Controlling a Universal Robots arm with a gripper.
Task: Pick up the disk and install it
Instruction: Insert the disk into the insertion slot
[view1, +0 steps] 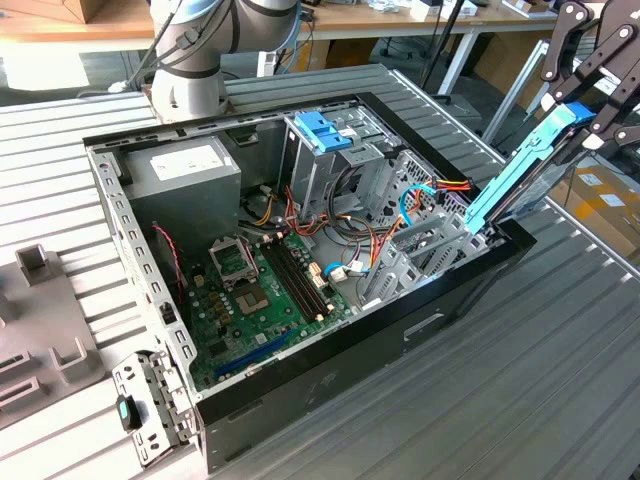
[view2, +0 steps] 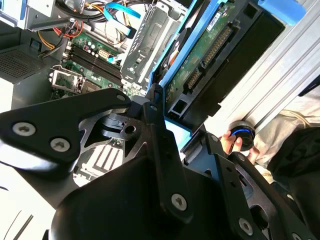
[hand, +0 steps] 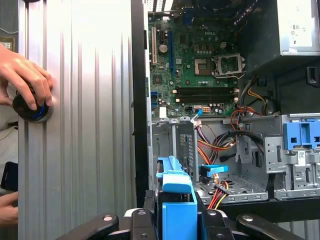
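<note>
The disk (view1: 522, 172), a flat drive with blue plastic rails along its sides, hangs steeply tilted at the exterior view's right, its lower end at the rim of the open computer case (view1: 300, 390). My gripper (view1: 578, 112) is shut on the disk's upper end. In the second wrist view the disk (view2: 207, 52) shows its green circuit-board underside, and a black finger (view2: 156, 117) lies against its blue rail. In the first wrist view the disk's blue rail end (hand: 176, 192) stands between my fingers, above the grey metal drive bay (hand: 220, 182).
Inside the case lie the motherboard (view1: 255, 295), a grey power-supply box (view1: 185, 170), a metal cage with a blue handle (view1: 325, 130) and loose coloured cables (view1: 360, 250). A person's hand (hand: 22, 77) rests on a round black knob (hand: 31, 109) on the ribbed metal table (view1: 520, 370).
</note>
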